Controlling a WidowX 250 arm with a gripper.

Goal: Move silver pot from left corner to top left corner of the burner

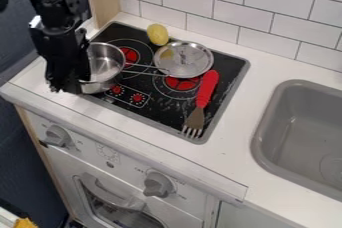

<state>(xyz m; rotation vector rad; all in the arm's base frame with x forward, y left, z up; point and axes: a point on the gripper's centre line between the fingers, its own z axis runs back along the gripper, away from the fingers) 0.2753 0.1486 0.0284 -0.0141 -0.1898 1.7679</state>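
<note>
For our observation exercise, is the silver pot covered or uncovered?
Uncovered: the silver pot has an open top, its metal inside showing.

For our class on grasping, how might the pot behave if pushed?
The pot would probably stay stiff, since its wall looks like metal. It may swing or snag, as its long wire handle sticks out toward the lid.

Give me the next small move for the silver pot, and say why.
I'd ease the silver pot toward the cooktop's top left corner, provided the gripper has it securely: the gripper is at the pot's left side, and the pot sits by the cooktop's left edge, short of that corner.
</note>
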